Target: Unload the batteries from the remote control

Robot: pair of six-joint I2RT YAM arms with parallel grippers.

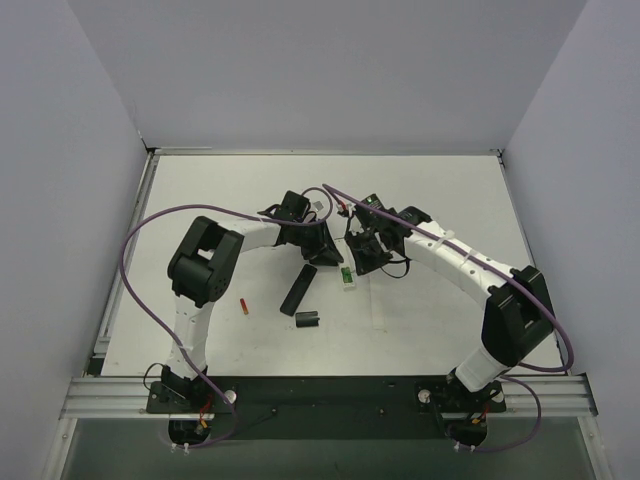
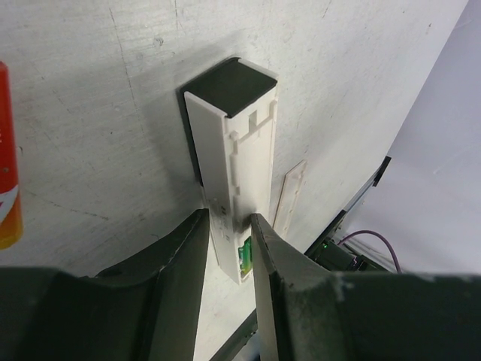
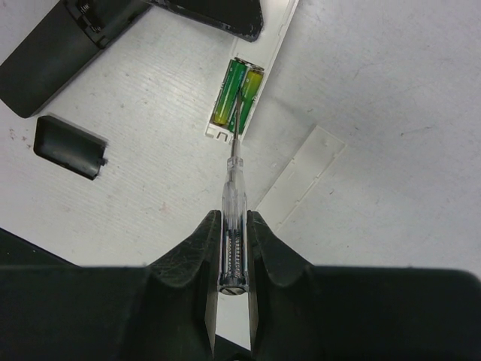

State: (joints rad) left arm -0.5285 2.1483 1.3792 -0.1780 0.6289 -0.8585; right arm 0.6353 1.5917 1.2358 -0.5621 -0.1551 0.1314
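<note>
A white remote control (image 2: 233,150) lies on the table, and my left gripper (image 2: 229,219) is part open at its near end. Its open compartment holds two green batteries (image 3: 225,94), side by side. My right gripper (image 3: 233,219) is shut on a clear-handled screwdriver (image 3: 233,192), and the metal tip sits between those two batteries. From above, the remote's green end (image 1: 347,277) shows between the left gripper (image 1: 320,246) and the right gripper (image 1: 366,254). One red battery (image 1: 244,306) lies loose at the left. The same red battery (image 2: 7,158) shows at the left wrist view's edge.
A black remote (image 1: 298,289) lies slanted beside the white one, with a short black block (image 1: 307,319) just below it. A long thin white strip (image 3: 301,177) lies flat to the right of the white remote. White walls close in the table on three sides.
</note>
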